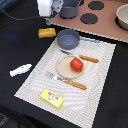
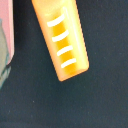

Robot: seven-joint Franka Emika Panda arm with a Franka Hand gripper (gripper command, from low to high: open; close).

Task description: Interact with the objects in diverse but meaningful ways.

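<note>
Hand (image 1: 48, 20) hangs above the orange bread loaf (image 1: 47, 33) near the desk's (image 1: 15, 45) far edge on the exterior view's left, and its jaws are apart. Largest nearby is the grey saucepan (image 1: 68, 38), probably light hollow plastic and slippery at the rim; the loaf (image 2: 62, 40) looks rigid, smooth and light, so I would pinch it across its narrow width at mid-length.

Red tomato (image 1: 76, 64) sits on beige plate (image 1: 66, 67); grey saucepan (image 1: 68, 38) just beyond it.
</note>
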